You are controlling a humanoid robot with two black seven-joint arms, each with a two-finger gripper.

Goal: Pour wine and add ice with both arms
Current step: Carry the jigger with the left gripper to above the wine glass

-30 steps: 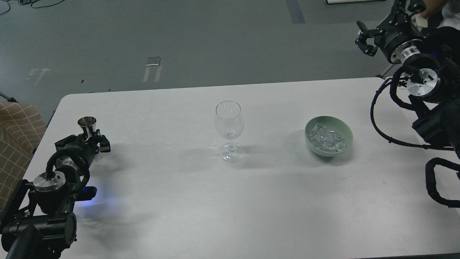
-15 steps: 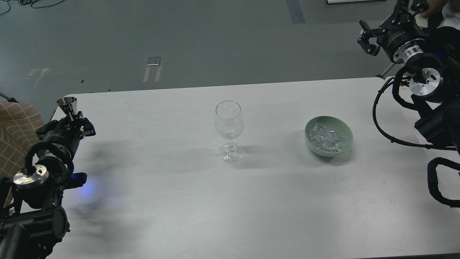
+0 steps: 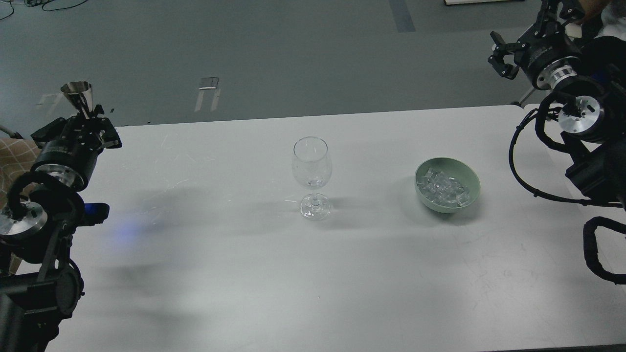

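Note:
A clear wine glass point(image 3: 312, 171) stands upright at the middle of the white table point(image 3: 313, 274). I cannot make out any wine in it. A pale green bowl point(image 3: 447, 185) to its right holds several clear ice cubes point(image 3: 442, 188). My left gripper point(image 3: 88, 120) is at the far left, above the table's back-left corner, shut on a small steel measuring cup point(image 3: 77, 94) held upright. My right gripper point(image 3: 503, 54) is raised at the top right, beyond the table's far edge; its fingers look spread and empty.
A checked fabric seat point(image 3: 12, 146) shows at the left edge behind my left arm. Grey floor lies beyond the table's far edge. Looped black cables point(image 3: 518, 161) of my right arm hang over the table's right end.
My left gripper has lifted the steel cup up and to the left, off the table area to above its back-left corner. My right gripper has stayed almost still.

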